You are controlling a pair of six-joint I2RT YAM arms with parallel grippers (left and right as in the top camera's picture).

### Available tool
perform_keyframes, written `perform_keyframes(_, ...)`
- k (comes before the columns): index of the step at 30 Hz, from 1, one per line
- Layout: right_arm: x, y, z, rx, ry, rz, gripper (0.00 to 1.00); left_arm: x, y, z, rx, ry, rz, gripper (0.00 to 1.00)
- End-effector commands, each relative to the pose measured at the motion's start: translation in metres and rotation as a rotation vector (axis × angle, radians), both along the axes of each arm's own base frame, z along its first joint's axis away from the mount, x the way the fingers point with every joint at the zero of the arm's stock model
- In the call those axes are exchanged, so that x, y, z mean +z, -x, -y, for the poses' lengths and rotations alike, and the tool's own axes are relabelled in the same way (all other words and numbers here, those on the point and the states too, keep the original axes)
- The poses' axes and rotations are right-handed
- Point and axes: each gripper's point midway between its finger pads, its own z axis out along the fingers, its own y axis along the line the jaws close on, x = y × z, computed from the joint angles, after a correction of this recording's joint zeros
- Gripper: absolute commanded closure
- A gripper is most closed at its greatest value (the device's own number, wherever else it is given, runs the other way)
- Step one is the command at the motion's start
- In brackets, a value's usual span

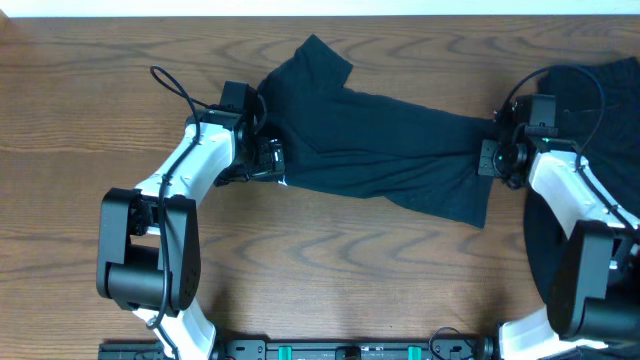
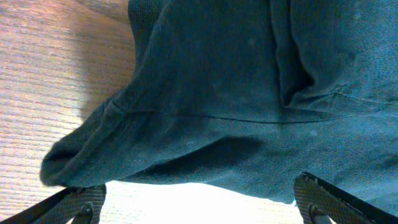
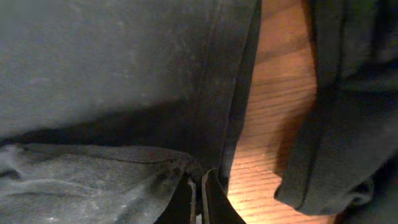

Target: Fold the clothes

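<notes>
From above, the T-shirt (image 1: 380, 140) lies stretched on the table (image 1: 350, 285) between the left tool (image 1: 268, 155) and right tool (image 1: 493, 155); more clothes (image 1: 600, 85) wait at the right. Left wrist: fingers (image 2: 84, 199) stand wide apart, T-shirt just ahead. Right wrist: the tool pinches the T-shirt's edge. I think the folding has barely begun.

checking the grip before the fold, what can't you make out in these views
Overhead: fingertips of the left end effector, lost against the dark T-shirt.
Overhead: the other dark clothes, cut off by the right edge.
Right wrist: how much cloth the right end effector pinches; bottom edge cuts its fingers.
Left wrist: whether the spread fingers touch cloth; bottom edge cuts them.
</notes>
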Motion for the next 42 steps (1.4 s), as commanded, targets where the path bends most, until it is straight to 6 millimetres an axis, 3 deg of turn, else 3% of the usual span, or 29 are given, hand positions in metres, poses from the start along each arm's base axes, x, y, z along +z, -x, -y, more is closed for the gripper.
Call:
perform_keyframes(1,-0.027,0.006,0.004,0.001,0.009,-0.064,0.99,-0.004,0.002,-0.003,0.005,-0.010,-0.010,0.02)
perform_keyframes(4,-0.045,0.005,0.006,-0.003,0.018,-0.088,0.97,-0.004,0.002,-0.003,0.005,-0.010,-0.010,0.02)
perform_keyframes(7,-0.044,0.002,0.008,-0.005,0.024,-0.077,0.92,-0.004,0.002,-0.003,0.005,-0.010,-0.010,0.02)
perform_keyframes(12,0.006,-0.011,0.009,-0.008,0.035,0.031,0.73,-0.004,0.002,-0.003,0.005,-0.010,-0.010,0.02)
perform_keyframes(13,0.018,-0.011,0.009,-0.012,0.035,0.056,0.61,-0.004,0.002,-0.003,0.005,-0.010,-0.010,0.02)
perform_keyframes(14,0.032,-0.010,0.009,-0.015,0.037,0.084,0.43,-0.004,0.002,-0.003,0.005,-0.010,-0.010,0.02)
perform_keyframes(15,0.045,-0.009,0.009,-0.016,0.040,0.109,0.16,-0.004,0.002,-0.003,0.005,-0.010,-0.010,0.02)
perform_keyframes(16,0.059,-0.007,0.008,-0.015,0.043,0.139,0.01,-0.004,0.002,-0.003,0.005,-0.010,-0.010,0.02)
perform_keyframes(20,0.105,0.004,0.007,-0.021,0.050,0.231,0.01,-0.004,0.002,-0.003,0.005,-0.010,-0.010,0.02)
perform_keyframes(24,0.129,0.022,0.004,-0.089,0.010,0.262,0.01,-0.004,0.002,-0.003,0.005,-0.010,-0.010,0.02)
perform_keyframes(30,0.121,0.045,-0.024,-0.027,-0.131,0.176,0.01,-0.002,-0.008,-0.004,0.008,-0.020,0.030,0.02)
perform_keyframes(35,0.115,0.053,-0.026,-0.026,-0.144,0.135,0.01,-0.002,-0.001,0.000,0.004,0.004,0.000,0.02)
perform_keyframes(39,0.114,0.054,-0.027,-0.025,-0.146,0.131,0.01,0.026,-0.007,-0.011,0.171,0.047,0.018,0.02)
perform_keyframes(42,0.114,0.054,-0.027,-0.025,-0.145,0.131,0.01,0.057,-0.012,-0.028,0.311,0.106,0.080,0.02)
